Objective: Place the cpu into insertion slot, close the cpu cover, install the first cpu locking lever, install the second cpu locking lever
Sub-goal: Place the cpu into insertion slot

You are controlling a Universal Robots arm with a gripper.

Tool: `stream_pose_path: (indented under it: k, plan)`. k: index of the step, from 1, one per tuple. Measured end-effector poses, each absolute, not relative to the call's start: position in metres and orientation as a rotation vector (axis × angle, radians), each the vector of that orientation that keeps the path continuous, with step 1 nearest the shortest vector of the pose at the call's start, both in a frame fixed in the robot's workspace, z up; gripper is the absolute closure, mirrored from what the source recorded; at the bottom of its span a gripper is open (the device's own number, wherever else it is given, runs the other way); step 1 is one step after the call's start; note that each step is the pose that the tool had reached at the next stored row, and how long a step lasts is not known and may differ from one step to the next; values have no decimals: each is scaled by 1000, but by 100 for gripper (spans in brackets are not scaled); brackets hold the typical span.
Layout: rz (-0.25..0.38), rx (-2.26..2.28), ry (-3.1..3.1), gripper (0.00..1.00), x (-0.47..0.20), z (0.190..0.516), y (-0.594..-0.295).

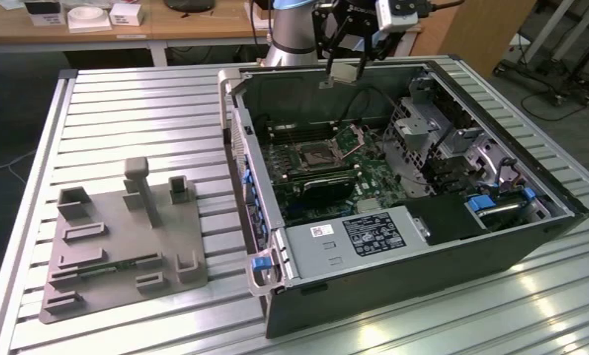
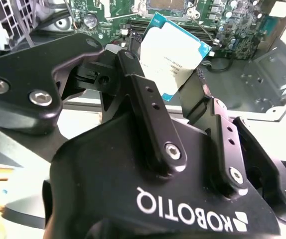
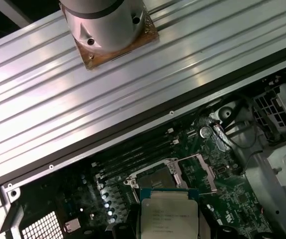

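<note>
Ext. view: bright, even overhead light, soft shadows. Glare streaks on tabletop [image 1: 442, 325] slats at near edge. Computer case [image 1: 374, 288] interior darker, shaded by its own walls. Second wrist view: black claw [image 2: 165, 69] carries spec. highlights; cpu [image 2: 175, 50] face pale w/ reflection; bkgd patches blown white. First wrist view: broad glare bands on slats, case interior dim.
</note>
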State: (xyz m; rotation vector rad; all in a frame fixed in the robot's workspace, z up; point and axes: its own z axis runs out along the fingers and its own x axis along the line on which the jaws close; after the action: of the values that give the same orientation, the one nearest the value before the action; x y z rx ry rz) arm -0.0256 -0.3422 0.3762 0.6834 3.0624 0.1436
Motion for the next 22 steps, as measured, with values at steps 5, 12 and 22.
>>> stream_pose_path:
  k: [5, 12, 22]
  plan:
    - [144, 753, 3044, 46, -26, 376, -342]
    - [143, 806, 3028, 46, -26, 376, -342]
    - [143, 889, 3003, 46, -26, 376, -342]
